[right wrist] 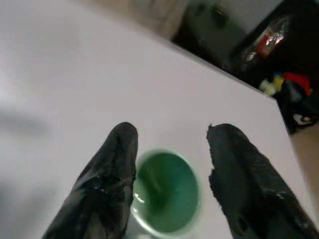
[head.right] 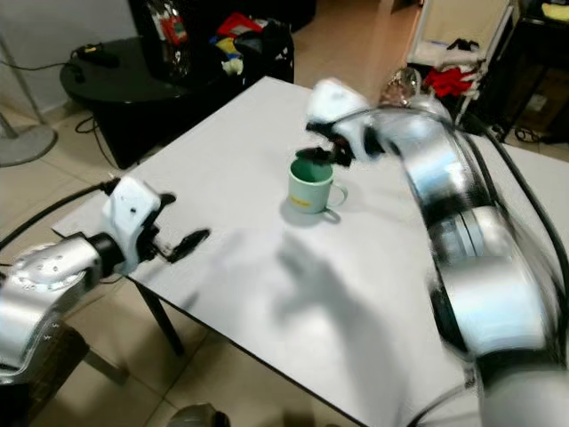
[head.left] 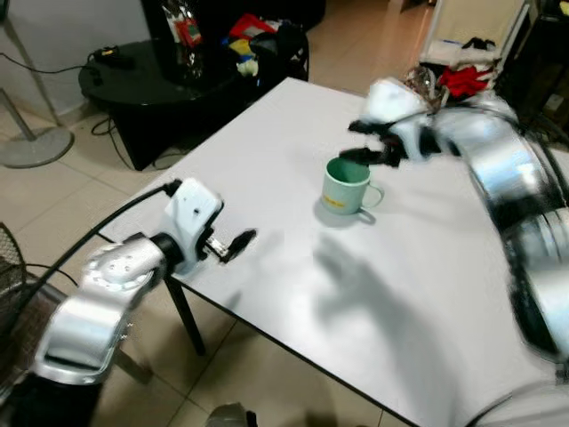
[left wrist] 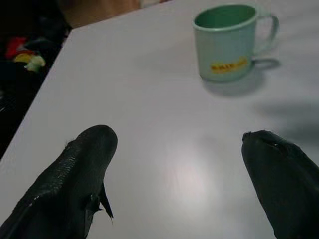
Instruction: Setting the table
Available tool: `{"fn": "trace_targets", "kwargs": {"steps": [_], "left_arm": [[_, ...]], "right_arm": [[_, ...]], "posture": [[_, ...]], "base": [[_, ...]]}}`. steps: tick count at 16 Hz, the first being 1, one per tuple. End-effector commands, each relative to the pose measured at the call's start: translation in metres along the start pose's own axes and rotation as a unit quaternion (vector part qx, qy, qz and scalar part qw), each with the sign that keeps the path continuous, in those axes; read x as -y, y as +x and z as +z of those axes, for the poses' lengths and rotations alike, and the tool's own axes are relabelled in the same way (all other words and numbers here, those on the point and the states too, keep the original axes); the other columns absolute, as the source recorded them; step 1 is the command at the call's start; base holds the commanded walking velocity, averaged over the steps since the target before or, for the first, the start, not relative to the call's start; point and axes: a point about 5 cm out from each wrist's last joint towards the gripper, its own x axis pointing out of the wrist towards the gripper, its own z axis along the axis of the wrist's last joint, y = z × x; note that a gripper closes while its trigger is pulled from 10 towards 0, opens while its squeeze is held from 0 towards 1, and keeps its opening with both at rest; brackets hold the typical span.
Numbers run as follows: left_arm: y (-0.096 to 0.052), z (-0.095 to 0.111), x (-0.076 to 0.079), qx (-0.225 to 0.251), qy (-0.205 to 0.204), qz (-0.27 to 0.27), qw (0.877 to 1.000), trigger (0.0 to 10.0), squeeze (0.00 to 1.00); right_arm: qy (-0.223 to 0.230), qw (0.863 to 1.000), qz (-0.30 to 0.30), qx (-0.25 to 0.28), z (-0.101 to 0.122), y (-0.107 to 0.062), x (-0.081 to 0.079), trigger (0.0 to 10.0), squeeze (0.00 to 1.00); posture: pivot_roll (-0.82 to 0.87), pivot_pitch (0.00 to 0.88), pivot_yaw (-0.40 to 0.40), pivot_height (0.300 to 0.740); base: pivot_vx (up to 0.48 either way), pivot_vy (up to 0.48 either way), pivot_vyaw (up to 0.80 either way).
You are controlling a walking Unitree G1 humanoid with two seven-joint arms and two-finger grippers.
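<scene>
A pale green mug (head.left: 347, 187) with a yellow label stands upright on the white table (head.left: 293, 294), handle toward my right. My right gripper (head.left: 366, 155), blurred, hovers just above the mug's far rim. In the right wrist view that gripper (right wrist: 172, 134) is open, and the mug's green inside (right wrist: 167, 191) lies below, between the two black fingers. My left gripper (head.left: 238, 242) hovers well above the table near its front left edge, well short of the mug. In the left wrist view it (left wrist: 179, 139) is open with nothing between its fingers, and the mug (left wrist: 227, 42) stands ahead.
A black low table (head.left: 151, 80) with bottles and clutter stands beyond the white table's far left corner. A fan base (head.left: 36, 147) and cables lie on the tiled floor at the left. Red cloth and bags (head.left: 462, 80) sit at the back right.
</scene>
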Motion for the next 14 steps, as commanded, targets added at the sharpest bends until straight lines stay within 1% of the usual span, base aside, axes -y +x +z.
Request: {"fn": "trace_targets", "kwargs": {"steps": [1, 2, 3, 4, 5, 6, 7, 8, 9, 10, 11, 12, 13, 14], "left_arm": [[-0.001, 0.005, -0.001, 0.009, 0.004, 0.018, 1.0, 10.0, 0.0], [0.0, 0.006, 0.0, 0.011, -0.001, 0.024, 1.0, 10.0, 0.0], [0.002, 0.008, -0.001, 0.023, -0.007, 0.045, 0.999, 10.0, 0.0], [0.003, 0.009, -0.004, 0.029, -0.015, 0.068, 0.997, 10.0, 0.0], [0.003, 0.011, -0.009, 0.042, -0.024, 0.108, 0.993, 10.0, 0.0], [0.001, 0.009, -0.011, 0.049, -0.026, 0.132, 0.99, 10.0, 0.0], [-0.004, 0.005, -0.01, 0.062, -0.021, 0.175, 0.982, 10.0, 0.02], [-0.006, 0.004, -0.009, 0.067, -0.025, 0.187, 0.98, 10.0, 0.0], [-0.009, 0.002, -0.008, 0.081, -0.029, 0.226, 0.97, 10.0, 0.0], [-0.01, 0.001, -0.007, 0.093, -0.039, 0.249, 0.963, 10.0, 0.0], [-0.011, -0.002, -0.005, 0.096, -0.057, 0.265, 0.958, 10.0, 0.02], [-0.011, -0.005, -0.002, 0.098, -0.061, 0.259, 0.959, 10.0, 0.03], [-0.013, -0.007, 0.0, 0.095, -0.072, 0.244, 0.962, 10.0, 0.07], [-0.016, -0.01, 0.001, 0.077, -0.08, 0.235, 0.966, 10.0, 0.05]], "right_arm": [[0.039, 0.998, -0.033, 0.042, 0.009, -0.013, -0.004, 10.0, 1.0], [0.054, 0.996, -0.056, 0.049, 0.005, -0.018, -0.012, 10.0, 1.0], [0.074, 0.989, -0.111, 0.066, -0.002, -0.029, -0.027, 10.0, 1.0], [0.087, 0.985, -0.13, 0.075, -0.006, -0.034, -0.04, 10.0, 1.0], [0.1, 0.978, -0.159, 0.088, -0.01, -0.044, -0.06, 10.0, 1.0], [0.136, 0.967, -0.188, 0.106, -0.013, -0.051, -0.08, 10.0, 1.0], [0.182, 0.954, -0.214, 0.108, -0.019, -0.06, -0.11, 10.0, 1.0], [0.192, 0.95, -0.223, 0.106, -0.023, -0.062, -0.117, 10.0, 1.0], [0.212, 0.938, -0.258, 0.096, -0.029, -0.067, -0.131, 10.0, 1.0], [0.221, 0.931, -0.275, 0.092, -0.032, -0.07, -0.137, 10.0, 1.0], [0.251, 0.917, -0.294, 0.102, -0.033, -0.073, -0.145, 10.0, 1.0], [0.251, 0.916, -0.299, 0.096, -0.035, -0.073, -0.151, 10.0, 1.0], [0.239, 0.922, -0.292, 0.084, -0.037, -0.072, -0.155, 10.0, 1.0], [0.252, 0.917, -0.3, 0.078, -0.043, -0.073, -0.156, 10.0, 1.0]], "posture": [[0.07, 0.0, 0.079, 0.74], [0.06, 0.0, 0.09, 0.74], [0.04, 0.0, 0.106, 0.74], [0.03, 0.0, 0.113, 0.74], [0.03, 0.0, 0.116, 0.74], [0.02, 0.0, 0.12, 0.74], [0.02, 0.0, 0.122, 0.74], [0.02, 0.0, 0.125, 0.74], [0.01, 0.0, 0.132, 0.74], [0.01, 0.0, 0.134, 0.74], [0.01, 0.0, 0.135, 0.74], [0.01, 0.0, 0.133, 0.74], [0.02, 0.0, 0.123, 0.74], [0.03, 0.0, 0.112, 0.74]], "base": [[0.0, 0.0, 0.0], [0.0, 0.0, 0.0], [0.0, 0.0, 0.0], [0.0, 0.0, 0.0], [0.0, 0.0, 0.0], [0.0, 0.0, 0.0], [0.0, 0.0, 0.0], [0.0, 0.0, 0.0], [0.0, 0.0, 0.0], [0.0, 0.0, 0.0], [0.0, 0.0, 0.0], [0.0, 0.0, 0.0], [0.0, 0.0, 0.0], [0.0, 0.0, 0.0]]}}
